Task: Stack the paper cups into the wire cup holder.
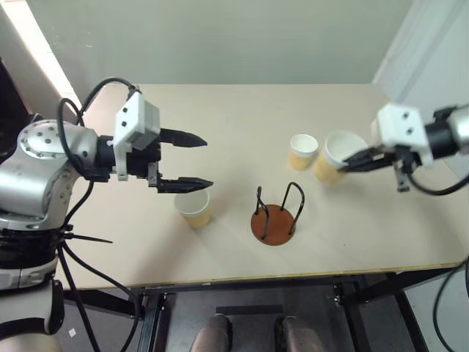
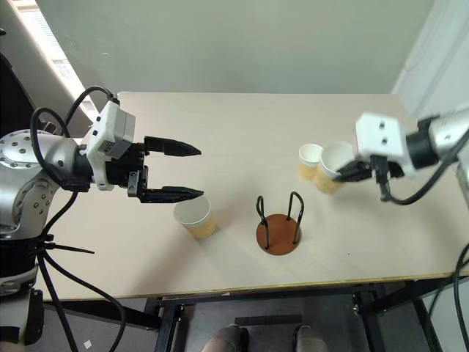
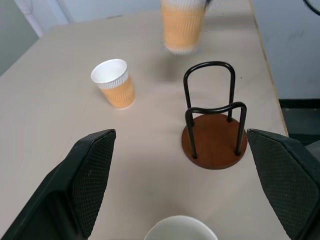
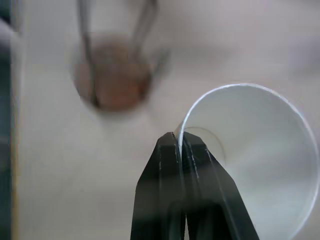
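Left eye view: table (image 1: 410, 249) front edge.

Silver arm joints, white wrist blocks, black fingers (image 1: 183, 138) (textured pads), cables

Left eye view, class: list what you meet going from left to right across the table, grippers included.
Left gripper → cup beside it → wire cup holder → standing cup → cup pinched by the right gripper.

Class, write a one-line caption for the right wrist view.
Right gripper pinches a cup by its rim, off to the side of the wire holder.
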### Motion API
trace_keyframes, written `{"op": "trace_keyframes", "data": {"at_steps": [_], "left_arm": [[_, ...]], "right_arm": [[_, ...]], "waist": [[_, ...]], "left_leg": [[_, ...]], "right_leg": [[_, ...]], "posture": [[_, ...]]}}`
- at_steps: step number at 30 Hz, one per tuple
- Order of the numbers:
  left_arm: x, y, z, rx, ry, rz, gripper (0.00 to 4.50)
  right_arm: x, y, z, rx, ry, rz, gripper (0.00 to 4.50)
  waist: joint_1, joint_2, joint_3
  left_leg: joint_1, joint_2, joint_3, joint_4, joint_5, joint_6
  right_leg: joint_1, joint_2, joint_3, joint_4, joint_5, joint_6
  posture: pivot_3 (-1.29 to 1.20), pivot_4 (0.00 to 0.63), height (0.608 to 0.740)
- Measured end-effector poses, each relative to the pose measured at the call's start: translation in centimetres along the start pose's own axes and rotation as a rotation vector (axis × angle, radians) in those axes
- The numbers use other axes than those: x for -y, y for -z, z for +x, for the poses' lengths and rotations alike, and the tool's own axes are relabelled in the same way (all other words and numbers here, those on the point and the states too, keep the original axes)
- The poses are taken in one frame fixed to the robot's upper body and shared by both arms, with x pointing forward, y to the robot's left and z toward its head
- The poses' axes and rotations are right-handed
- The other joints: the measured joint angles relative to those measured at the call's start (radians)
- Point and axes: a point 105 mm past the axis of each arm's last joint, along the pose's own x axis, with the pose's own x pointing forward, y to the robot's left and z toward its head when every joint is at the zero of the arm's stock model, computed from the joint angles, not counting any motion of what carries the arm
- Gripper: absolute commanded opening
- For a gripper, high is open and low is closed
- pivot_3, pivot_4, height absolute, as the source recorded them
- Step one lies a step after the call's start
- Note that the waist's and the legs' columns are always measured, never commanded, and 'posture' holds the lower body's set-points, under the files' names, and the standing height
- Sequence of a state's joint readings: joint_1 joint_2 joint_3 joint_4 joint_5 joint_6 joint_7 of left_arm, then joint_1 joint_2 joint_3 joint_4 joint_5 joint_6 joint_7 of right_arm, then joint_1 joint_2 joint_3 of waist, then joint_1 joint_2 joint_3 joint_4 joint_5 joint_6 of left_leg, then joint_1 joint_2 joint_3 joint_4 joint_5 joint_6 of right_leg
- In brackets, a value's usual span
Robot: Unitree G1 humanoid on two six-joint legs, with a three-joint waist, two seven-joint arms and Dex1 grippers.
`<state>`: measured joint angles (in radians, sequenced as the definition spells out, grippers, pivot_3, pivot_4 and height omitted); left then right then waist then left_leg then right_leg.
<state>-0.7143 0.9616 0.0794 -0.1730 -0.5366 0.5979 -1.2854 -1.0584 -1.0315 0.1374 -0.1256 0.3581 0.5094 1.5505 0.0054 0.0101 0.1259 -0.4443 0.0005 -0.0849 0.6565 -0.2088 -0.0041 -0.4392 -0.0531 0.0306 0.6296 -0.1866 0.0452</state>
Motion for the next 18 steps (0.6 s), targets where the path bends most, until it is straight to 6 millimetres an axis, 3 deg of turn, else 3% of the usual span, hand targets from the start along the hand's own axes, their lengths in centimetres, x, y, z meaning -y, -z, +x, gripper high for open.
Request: {"op": "trace_keyframes", "data": {"at_steps": [2,4,10,18], "left_arm": [[0.0,0.0,0.0,0.000,-0.001,0.001,4.50],[0.0,0.0,0.1,0.001,-0.002,0.004,4.50],[0.2,0.4,0.1,-0.001,0.004,-0.011,4.50],[0.9,0.5,0.2,-0.007,0.009,-0.021,4.50]], "right_arm": [[0.6,-4.3,0.4,0.144,-0.039,-0.090,0.05],[0.3,-6.0,1.1,0.191,-0.086,-0.143,0.05],[-2.1,-3.5,5.3,0.141,-0.295,-0.115,0.05],[-2.1,-1.0,6.3,0.017,-0.294,-0.182,0.05]], "waist": [[-0.003,0.000,0.000],[-0.001,-0.002,-0.001],[0.006,-0.002,-0.001],[0.001,-0.002,-0.001]], "left_leg": [[0.000,0.001,-0.001,-0.002,0.001,-0.001],[0.000,0.002,-0.004,-0.004,0.002,-0.002],[-0.001,0.000,-0.006,-0.005,0.003,-0.004],[0.001,0.001,-0.007,-0.007,0.004,-0.005]], "right_leg": [[-0.002,0.001,0.000,0.001,-0.002,-0.003],[-0.002,0.002,-0.003,0.001,-0.004,-0.007],[-0.005,0.000,-0.003,0.007,-0.005,-0.008],[-0.006,0.000,-0.004,0.011,-0.005,-0.008]], "posture": [[0.00,0.150,0.740],[0.00,0.150,0.740],[0.00,0.150,0.740],[0.00,0.150,0.740]]}}
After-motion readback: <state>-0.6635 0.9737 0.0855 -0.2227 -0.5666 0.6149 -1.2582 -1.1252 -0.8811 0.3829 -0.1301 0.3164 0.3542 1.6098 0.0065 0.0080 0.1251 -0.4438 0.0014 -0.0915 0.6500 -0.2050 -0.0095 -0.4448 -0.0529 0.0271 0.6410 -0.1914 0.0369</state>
